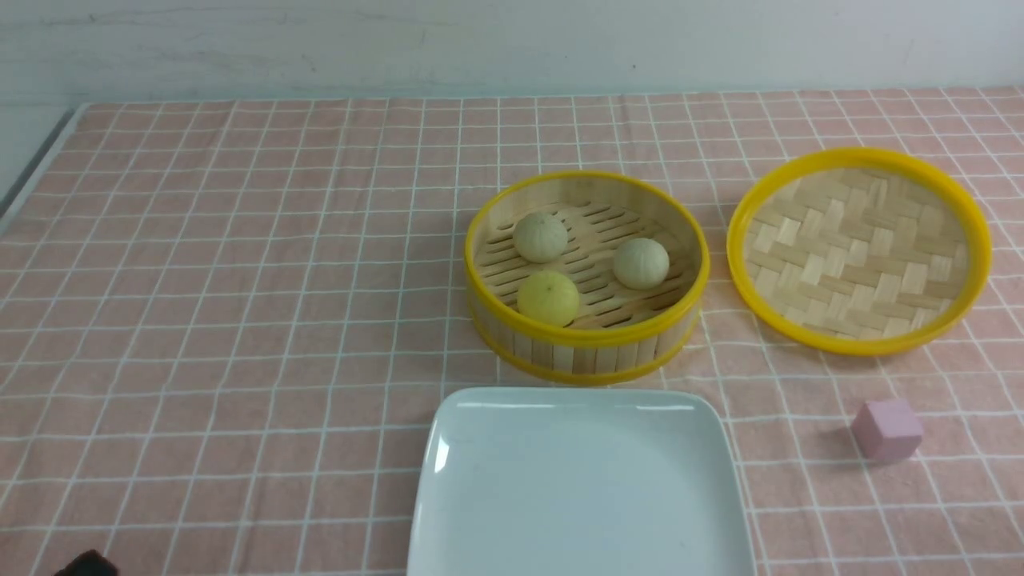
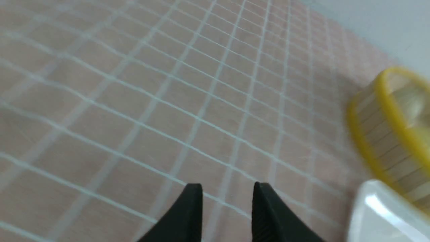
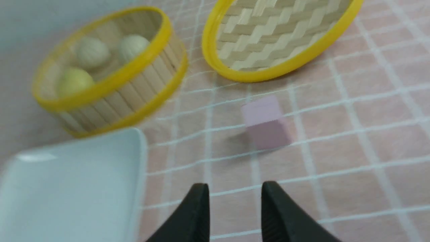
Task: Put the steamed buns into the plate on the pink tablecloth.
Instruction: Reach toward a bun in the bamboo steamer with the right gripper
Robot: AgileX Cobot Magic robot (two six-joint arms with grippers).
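Observation:
Three steamed buns lie in the round bamboo steamer point(image 1: 588, 340): two pale ones point(image 1: 541, 236) point(image 1: 641, 262) and a yellow one point(image 1: 548, 298). The white square plate point(image 1: 580, 480) lies empty on the pink tablecloth point(image 1: 240, 280), just in front of the steamer. My left gripper point(image 2: 228, 188) hangs open over bare cloth to the left of the plate point(image 2: 386, 211), nothing between its fingers. My right gripper point(image 3: 235, 188) is open too, over cloth to the right of the plate point(image 3: 67, 188). Its view shows the buns point(image 3: 90, 52) in the steamer point(image 3: 111, 97).
The steamer's woven lid point(image 1: 860, 248) lies upside down to the right of the steamer. A small pink cube point(image 1: 886, 430) sits in front of the lid, close ahead of my right gripper point(image 3: 267, 126). A white wall runs behind the table.

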